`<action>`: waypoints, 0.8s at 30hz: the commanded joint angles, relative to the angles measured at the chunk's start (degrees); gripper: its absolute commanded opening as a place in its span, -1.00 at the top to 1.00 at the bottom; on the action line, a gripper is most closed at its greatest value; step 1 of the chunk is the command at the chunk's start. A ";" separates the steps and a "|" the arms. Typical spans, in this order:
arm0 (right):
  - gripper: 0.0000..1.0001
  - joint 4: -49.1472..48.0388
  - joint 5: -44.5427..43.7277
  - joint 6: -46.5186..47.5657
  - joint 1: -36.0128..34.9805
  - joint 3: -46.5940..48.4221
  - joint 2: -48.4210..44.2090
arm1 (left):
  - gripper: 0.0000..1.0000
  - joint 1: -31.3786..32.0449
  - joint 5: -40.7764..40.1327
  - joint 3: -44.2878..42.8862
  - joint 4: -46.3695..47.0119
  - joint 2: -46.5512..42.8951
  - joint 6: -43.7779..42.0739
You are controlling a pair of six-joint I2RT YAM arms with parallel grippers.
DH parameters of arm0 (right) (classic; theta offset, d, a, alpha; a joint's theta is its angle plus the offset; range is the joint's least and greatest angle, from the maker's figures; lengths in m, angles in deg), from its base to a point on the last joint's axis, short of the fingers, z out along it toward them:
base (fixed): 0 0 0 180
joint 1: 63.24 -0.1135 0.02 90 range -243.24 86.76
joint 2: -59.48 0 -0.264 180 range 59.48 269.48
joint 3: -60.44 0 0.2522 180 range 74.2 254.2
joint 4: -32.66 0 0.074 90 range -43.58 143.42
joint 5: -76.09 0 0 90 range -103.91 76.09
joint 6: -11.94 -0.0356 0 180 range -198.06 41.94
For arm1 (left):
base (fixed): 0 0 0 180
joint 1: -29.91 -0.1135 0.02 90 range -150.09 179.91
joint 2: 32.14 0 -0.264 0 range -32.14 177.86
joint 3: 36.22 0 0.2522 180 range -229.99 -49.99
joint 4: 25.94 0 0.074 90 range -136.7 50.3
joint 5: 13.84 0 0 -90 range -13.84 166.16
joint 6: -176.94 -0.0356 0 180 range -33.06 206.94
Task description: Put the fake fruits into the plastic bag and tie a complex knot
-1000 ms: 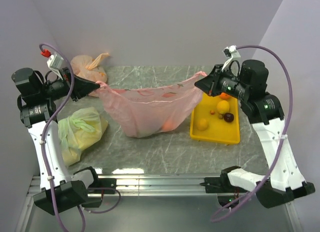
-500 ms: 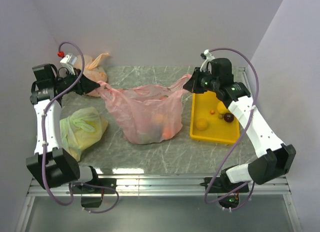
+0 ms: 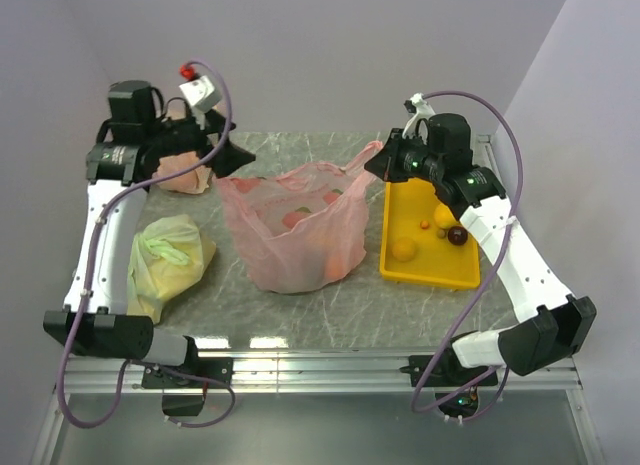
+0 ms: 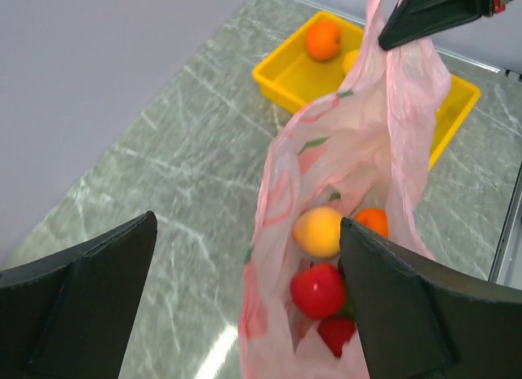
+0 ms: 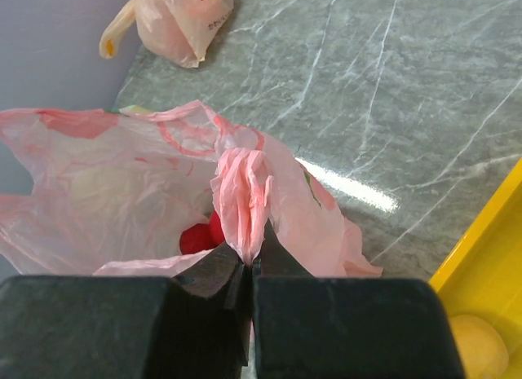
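Plastic bag (image 3: pixel 300 240): thin, limp film, probably slippery, fruit-weighted. Right gripper (image 5: pixel 249 263) pinches right handle (image 5: pixel 242 191); left gripper (image 4: pixel 245 257) spread, empty. Take gathered left rim (image 3: pixel 228 185).

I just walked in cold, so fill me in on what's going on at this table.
The right gripper is shut on a bunched handle of the pink plastic bag, holding it up. The left gripper hangs open beside the bag's other edge, gripping nothing. Several fake fruits lie inside the bag; more fruits sit in the yellow tray. The bag's mouth is untied.
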 commanded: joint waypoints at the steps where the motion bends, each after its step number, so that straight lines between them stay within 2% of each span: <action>1: 1.00 -3.05 0.55 1.69 -0.51 2.12 -3.62 | -0.99 4.25 -5.24 -4.38 1.44 4.62 2.06; 5: 1.00 -3.67 0.28 2.65 -0.86 0.62 -4.77 | -0.99 12.58 -7.70 -9.83 -1.10 12.95 3.64; 8: 1.00 -3.85 -0.16 3.44 -0.95 -0.17 -5.38 | -0.99 15.76 -8.76 -16.34 -6.53 19.72 5.92; 13: 1.00 -6.12 0.11 4.85 -1.03 -2.19 -6.96 | -0.99 17.36 -11.58 -17.23 -8.66 23.35 7.34; 15: 1.00 -6.92 -0.94 5.03 -1.03 -3.07 -6.96 | -0.91 17.36 -8.78 -18.89 -13.55 25.63 6.64; 17: 1.00 -7.63 -2.00 5.12 -1.03 -3.25 -6.53 | -0.83 17.27 -0.88 -22.23 -17.79 28.00 5.15; 20: 1.00 -9.29 -3.93 5.20 -1.03 -3.16 -4.95 | -0.76 17.35 8.60 -21.02 -22.20 28.19 5.75; 22: 1.00 -10.43 -5.08 5.03 -1.03 -2.72 -3.28 | -0.76 17.97 10.05 -17.95 -22.55 27.83 6.63; 24: 1.00 -10.96 -5.60 4.94 -1.03 -1.59 -2.22 | -0.75 19.02 7.94 -16.19 -21.85 27.13 7.77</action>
